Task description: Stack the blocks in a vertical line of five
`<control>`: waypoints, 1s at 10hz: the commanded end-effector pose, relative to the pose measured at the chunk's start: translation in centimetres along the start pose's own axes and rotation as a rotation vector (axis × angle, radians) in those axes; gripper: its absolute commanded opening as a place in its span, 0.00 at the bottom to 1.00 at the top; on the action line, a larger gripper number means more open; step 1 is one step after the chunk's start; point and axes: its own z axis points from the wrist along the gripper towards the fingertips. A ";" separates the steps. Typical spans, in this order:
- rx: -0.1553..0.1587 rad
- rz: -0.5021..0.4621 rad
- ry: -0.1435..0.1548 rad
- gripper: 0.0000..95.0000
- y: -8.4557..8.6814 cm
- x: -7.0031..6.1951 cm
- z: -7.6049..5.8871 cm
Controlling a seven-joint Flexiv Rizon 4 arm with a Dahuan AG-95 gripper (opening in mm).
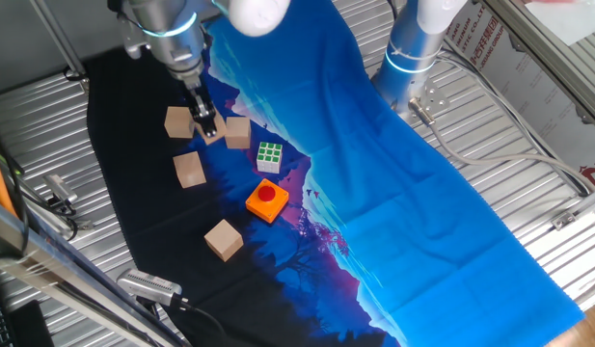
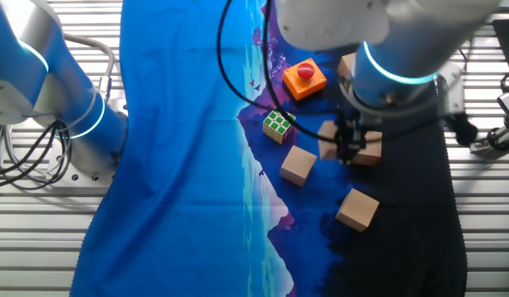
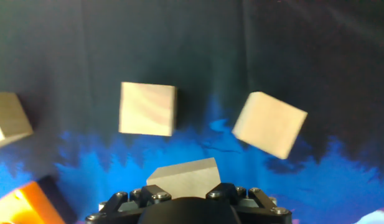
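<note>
Four light-tan wooden blocks are on the dark cloth, none stacked. My gripper (image 1: 208,129) is shut on a fifth block (image 1: 214,138), low over the cloth between two others. The held block shows beside the fingers in the other fixed view (image 2: 329,140), and close under the hand in the hand view (image 3: 182,173). Loose blocks lie to its left (image 1: 179,122), to its right (image 1: 237,132), nearer the front (image 1: 189,169) and farther front (image 1: 223,239). The held block does not touch the cloth.
A green-and-white puzzle cube (image 1: 269,156) and a flat orange block with a red button (image 1: 266,200) lie right of the blocks. A second arm's base (image 1: 413,53) stands at the back. The blue-and-black cloth (image 1: 422,202) covers a ridged metal table.
</note>
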 end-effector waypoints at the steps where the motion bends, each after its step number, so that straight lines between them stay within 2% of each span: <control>1: -0.005 0.030 -0.001 0.00 1.4 0.3 0.1; 4: -0.021 0.060 0.009 0.00 3.5 0.3 -0.7; 6: -0.062 0.053 0.014 0.00 4.0 0.6 -0.1; 7: -0.049 0.036 0.009 0.00 3.9 0.3 0.5; 8: -0.051 0.029 0.009 0.00 3.9 0.1 0.9; 10: -0.041 0.029 0.009 0.00 3.8 0.0 0.9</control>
